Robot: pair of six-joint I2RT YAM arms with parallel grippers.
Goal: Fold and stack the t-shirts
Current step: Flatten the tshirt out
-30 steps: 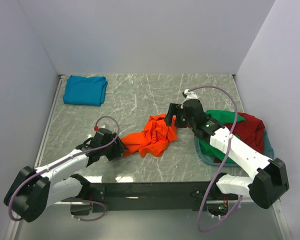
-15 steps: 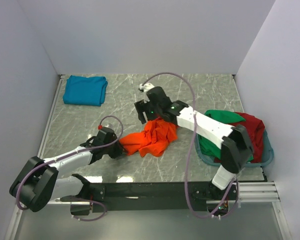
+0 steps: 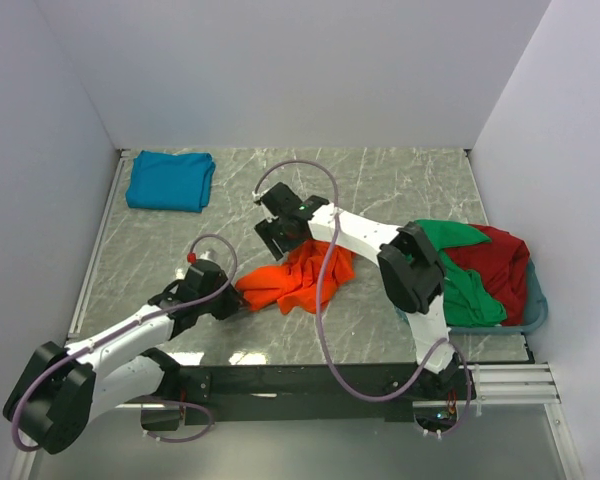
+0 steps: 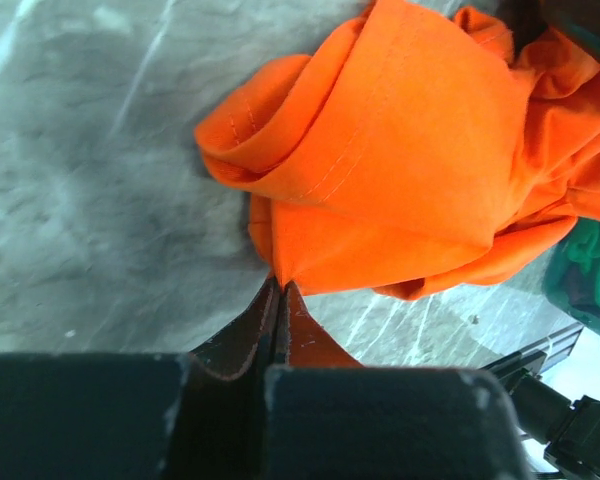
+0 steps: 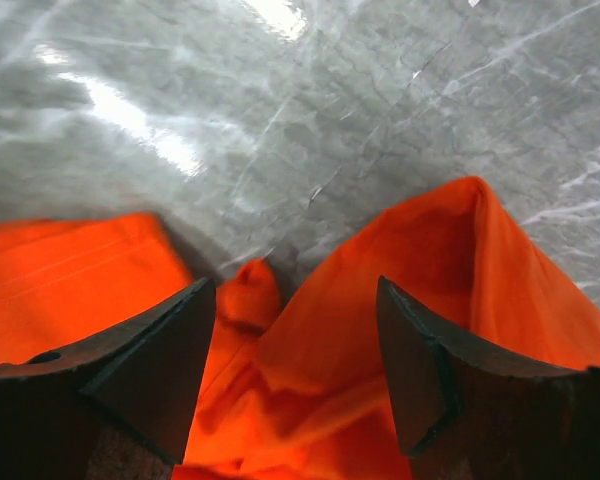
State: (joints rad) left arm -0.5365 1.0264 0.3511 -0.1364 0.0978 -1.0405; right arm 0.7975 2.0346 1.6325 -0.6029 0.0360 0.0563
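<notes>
A grey, marble-veined desk point(image 3: 410, 185) is enclosed on three sides by plain pale walls point(image 3: 280, 70). A grey-blue plastic basket point(image 3: 533, 310) sits at the desk's right edge, toward the near corner.

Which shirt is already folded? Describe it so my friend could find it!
Look at the grey marble table, then at its far left corner: the teal blue t-shirt lies there. It alone is folded flat; the orange t-shirt is crumpled mid-table, the green t-shirt and dark red t-shirt heaped in the basket on the right.
</notes>
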